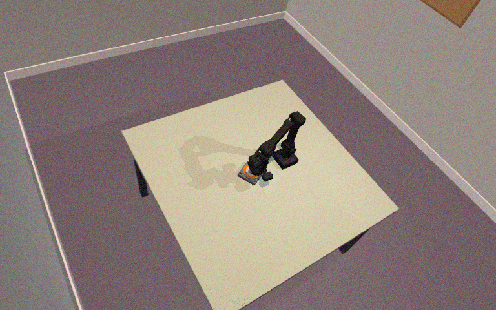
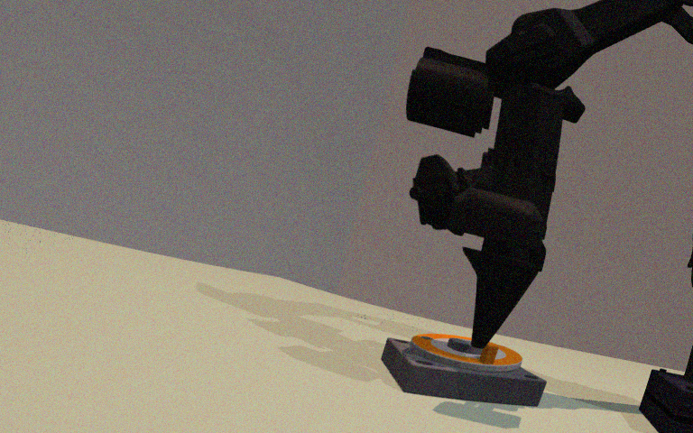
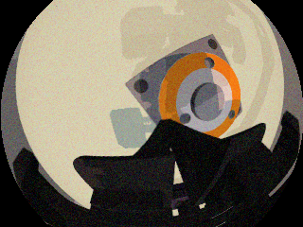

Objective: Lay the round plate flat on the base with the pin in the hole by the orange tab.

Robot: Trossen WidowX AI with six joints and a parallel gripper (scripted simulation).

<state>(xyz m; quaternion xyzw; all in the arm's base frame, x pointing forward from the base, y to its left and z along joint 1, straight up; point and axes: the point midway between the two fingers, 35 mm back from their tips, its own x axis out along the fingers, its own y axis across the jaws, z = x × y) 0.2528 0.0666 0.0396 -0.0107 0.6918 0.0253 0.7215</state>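
Observation:
The round plate (image 1: 250, 177) (image 2: 511, 356) (image 3: 169, 95), with an orange ring and grey centre, sits around the grey post (image 2: 457, 345) (image 3: 206, 102) on the dark square base (image 2: 470, 383) (image 3: 152, 96). In the exterior view its exact tilt on the base is hard to judge. The orange tab (image 2: 489, 354) stands up on the near right part of the ring. My gripper (image 2: 480, 345) (image 3: 165, 124) is shut and empty, pointing down with its tips at the plate between post and tab. Contact is unclear. The pin is not visible, and my fingers hide part of the plate in the wrist view.
The base lies on the pale table (image 1: 263, 234) (image 2: 152, 357). The arm's own foot (image 1: 285, 159) (image 2: 664, 400) stands near it, to the right in the top and exterior views. The arm's shadow falls across the table beside the base.

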